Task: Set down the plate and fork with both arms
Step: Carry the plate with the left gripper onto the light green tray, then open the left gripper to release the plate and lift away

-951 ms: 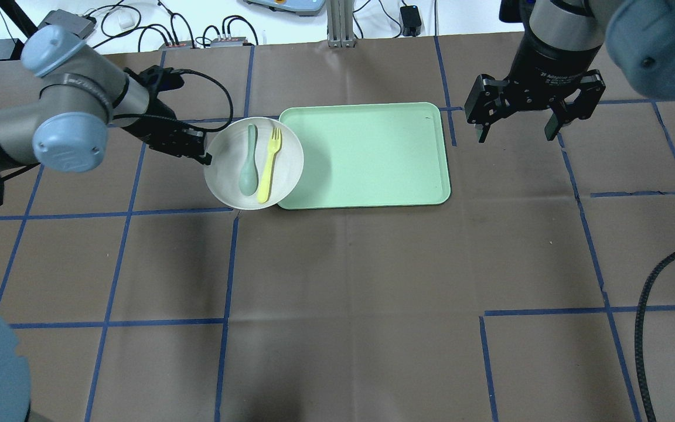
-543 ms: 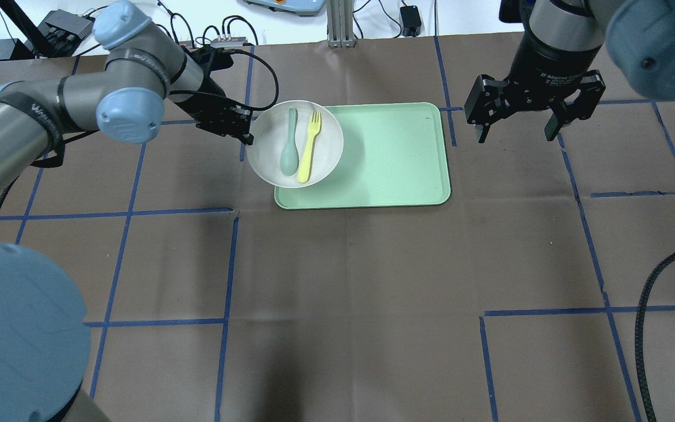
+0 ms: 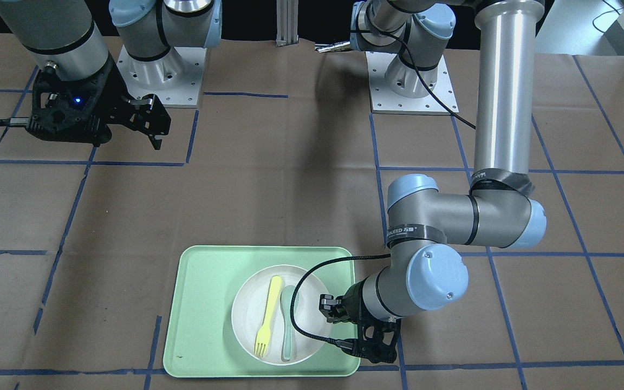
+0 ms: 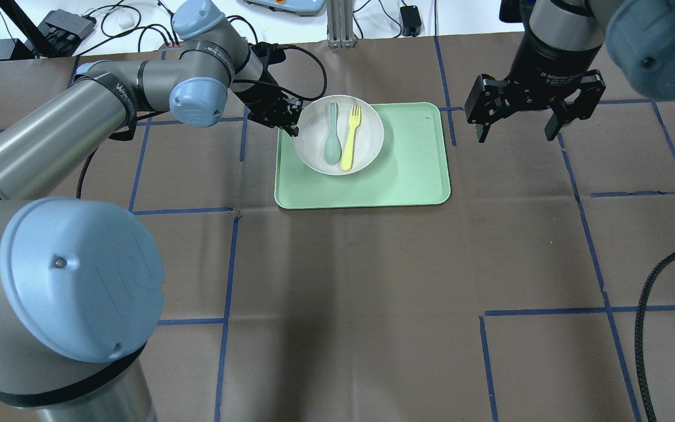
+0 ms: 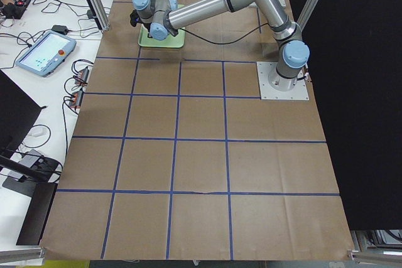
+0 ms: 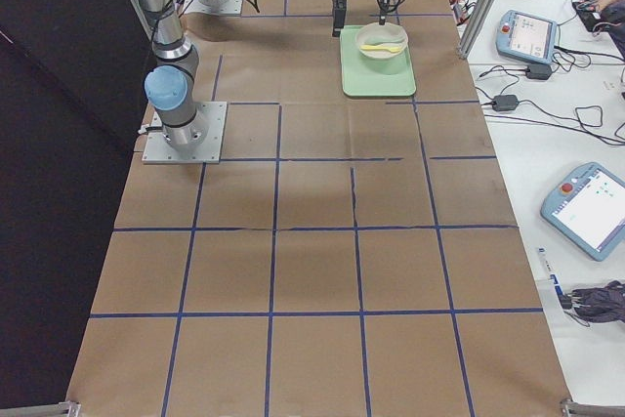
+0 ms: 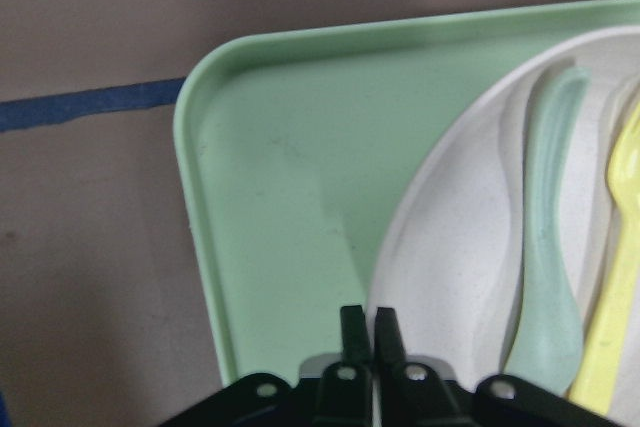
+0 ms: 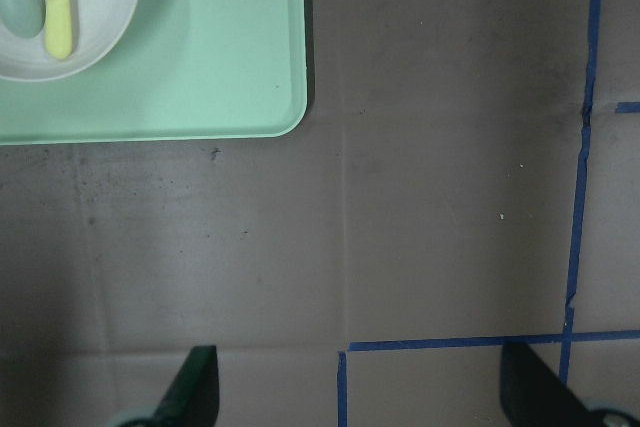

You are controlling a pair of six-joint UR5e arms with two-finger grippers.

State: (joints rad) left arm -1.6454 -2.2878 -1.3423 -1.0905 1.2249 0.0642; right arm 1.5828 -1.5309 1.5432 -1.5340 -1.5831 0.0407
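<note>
Plate (image 4: 371,132): being swung rightward since earlier, now over tray (image 4: 408,173), rim being pinched by left gripper (image 4: 292,121).
Fork (image 4: 350,138): being carried just beyond that gripper; likely light, stiff, slippery, lying loose in the plate.
Right gripper (image 4: 514,138): being held open, well apart.

Round off-white plate (image 4: 371,132) over mint tray (image 4: 408,173), pale-yellow fork (image 4: 349,143) lying inside

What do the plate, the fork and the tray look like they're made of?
Plate: off-white, faintly speckled, matte; likely plastic or fibre composite.
Fork: pale yellow, smooth, one-piece moulded look; probably plastic.
Tray: mint green, matte, rounded moulded rim; probably plastic too.
</note>
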